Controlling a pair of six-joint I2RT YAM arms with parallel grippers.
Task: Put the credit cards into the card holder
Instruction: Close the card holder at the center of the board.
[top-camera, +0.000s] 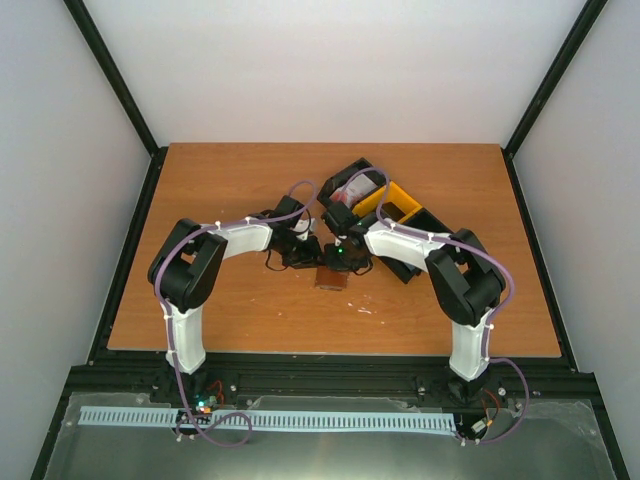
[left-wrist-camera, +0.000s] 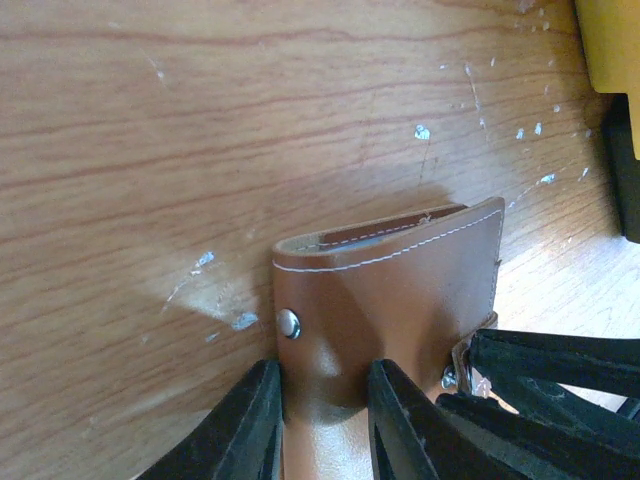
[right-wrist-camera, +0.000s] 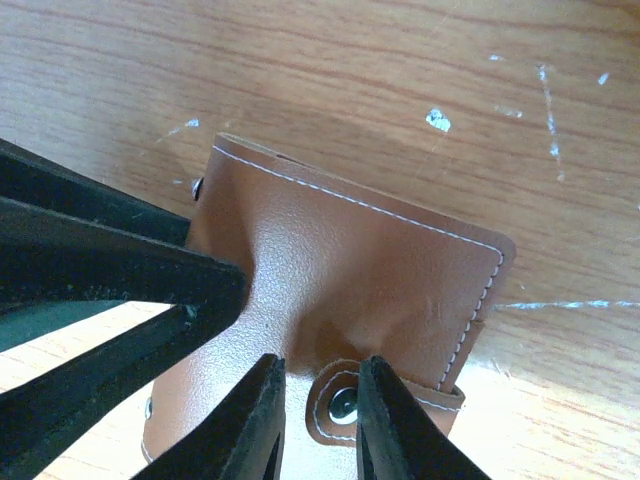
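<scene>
**Item: card holder.** Brown leather, folded shut. It sits at mid-table, just on the near side of the two wrists and between them. From above its long axis appears to run roughly across the table, left to right. At that size I would not swear to it.

**Left claw.** Closed on the card holder. The fingers pinch a bulge of leather at the end beside the snap stud, and the body of the holder extends straight away from the claw. The far edge shows a sliver of pale lining, so the mouth seems to point away from this claw.

**Right claw.** Part open around the card holder's snap tab, one finger on each side of the tab and its stud. The stitched body runs away from the fingers, with the other claw pressing in from the side.

**Nearness.** Neither arm is nearer, as both are touching the holder.

**Coming move, as I judge it.** Everything turns on the tab lying between the right claw's fingers. Pulling there while the left claw anchors the body would unsnap the holder.

**Credit cards.** None is visible at the holder. The pale contents of the black bin, beside the yellow bin, may be the cards, but they are too small to tell.
</scene>
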